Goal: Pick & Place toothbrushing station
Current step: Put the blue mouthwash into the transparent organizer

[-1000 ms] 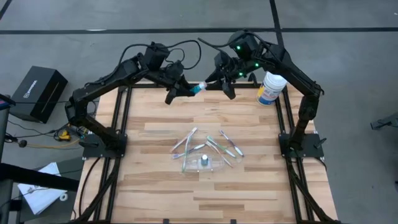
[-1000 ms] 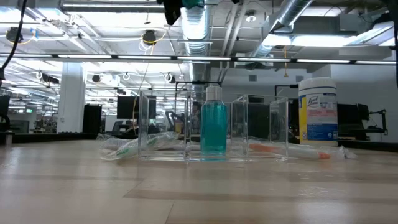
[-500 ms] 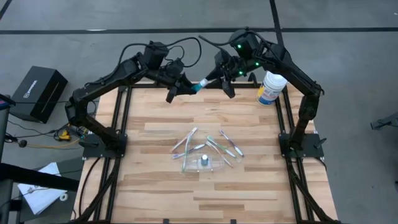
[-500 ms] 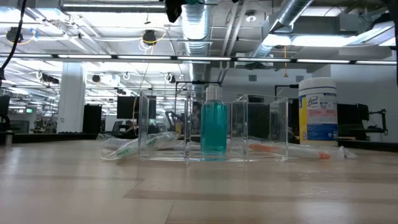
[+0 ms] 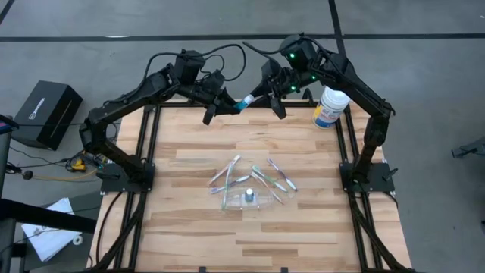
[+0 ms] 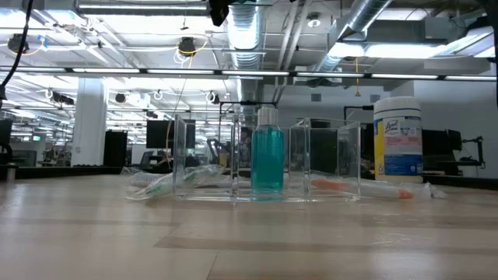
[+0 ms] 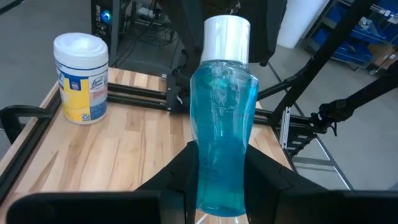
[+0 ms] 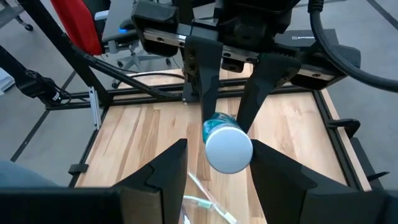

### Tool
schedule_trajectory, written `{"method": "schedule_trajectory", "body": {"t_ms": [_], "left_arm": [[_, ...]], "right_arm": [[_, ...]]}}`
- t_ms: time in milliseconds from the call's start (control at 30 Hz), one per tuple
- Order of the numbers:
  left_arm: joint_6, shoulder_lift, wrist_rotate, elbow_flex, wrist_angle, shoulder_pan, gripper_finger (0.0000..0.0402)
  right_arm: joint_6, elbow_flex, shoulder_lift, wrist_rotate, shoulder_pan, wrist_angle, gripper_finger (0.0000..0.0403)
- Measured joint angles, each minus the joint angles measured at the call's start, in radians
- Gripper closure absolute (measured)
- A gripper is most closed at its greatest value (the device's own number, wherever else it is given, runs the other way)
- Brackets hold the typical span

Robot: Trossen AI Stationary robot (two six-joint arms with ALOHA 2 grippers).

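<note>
left tool point(image 5: 214, 108) raised above the far edge of the bench point(image 5: 189, 227), clamped on a teal bottle point(image 7: 221, 134) with a white cap point(image 7: 227, 37); seen in the left wrist view with both fingers point(image 7: 184, 163) pressed to the bottle's lower sides, cap end pointing away toward the other arm. right tool point(image 5: 271, 97) raised just across from it, fingers spread wide (gap on either side of the cap), with that white cap point(image 8: 228, 149) sitting between them and not touched. in the high view, bottle point(image 5: 242, 104) held between the two tools, well above the wood.

farther out, near the bench's middle: a small clear plastic container point(image 5: 250, 199) with a second teal bottle point(image 6: 268, 159) standing upright inside one of its compartments. scattered around the container, on the far side of it in the high view, several thin pale toothbrushes point(image 5: 261, 176), lying flat at mixed angles, some crossing or touching one another; green and pink accents visible. in the low view, one brush with a green accent point(image 6: 163, 183) lying beside the container, another with an orange-pink accent point(image 6: 366, 189) on the opposite side.

large white tub point(image 5: 330, 107) with blue-yellow label upright at the bench's far right corner, well apart from the container, near the right arm's elbow. black box point(image 5: 47, 113) on the floor beyond the left side of the bench.
</note>
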Motion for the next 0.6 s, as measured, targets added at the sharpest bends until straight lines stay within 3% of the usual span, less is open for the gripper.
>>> {"method": "schedule_trajectory", "body": {"t_ms": [600], "left_arm": [[0.002,0.011,-0.001,-0.002,0.017,-0.005,0.032]], "right_arm": [[0.034,0.0,-0.001,-0.008,0.0,0.022,0.0242]]}}
